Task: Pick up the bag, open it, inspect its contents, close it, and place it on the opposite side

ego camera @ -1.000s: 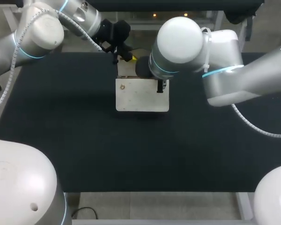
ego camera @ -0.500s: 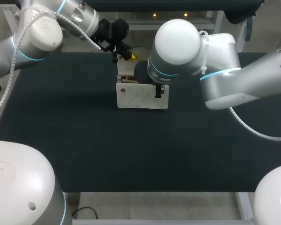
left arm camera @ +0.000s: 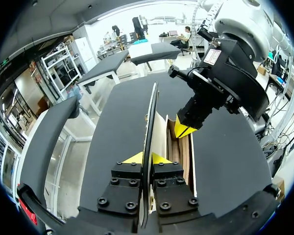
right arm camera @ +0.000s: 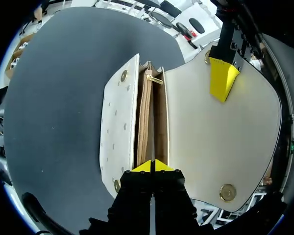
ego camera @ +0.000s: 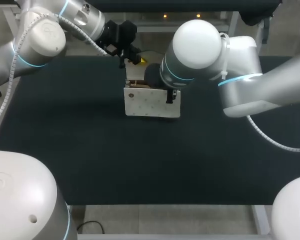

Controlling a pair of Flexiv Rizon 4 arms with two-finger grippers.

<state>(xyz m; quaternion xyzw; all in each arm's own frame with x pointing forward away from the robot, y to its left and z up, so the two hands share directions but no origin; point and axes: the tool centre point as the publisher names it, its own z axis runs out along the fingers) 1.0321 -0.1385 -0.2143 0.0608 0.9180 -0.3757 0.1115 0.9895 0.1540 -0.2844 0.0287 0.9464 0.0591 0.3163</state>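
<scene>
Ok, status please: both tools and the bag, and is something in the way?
Left tool shut on the flap, held open. Right tool shut on the middle divider. Bag upright on the table, mouth open. No obstacle in view.

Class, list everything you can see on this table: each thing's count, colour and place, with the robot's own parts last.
table: one, black, under everything.
bag: one, white with tan lining, far middle of the table, open.
flap: one, white, lifted off the bag.
studs: four, gold, two on the flap, two on the bag's front.
left arm, right arm: silver-white, one from each side.
left gripper: yellow tips, shut on the flap's edge.
right gripper: yellow tips, shut on an inner wall of the bag.
</scene>
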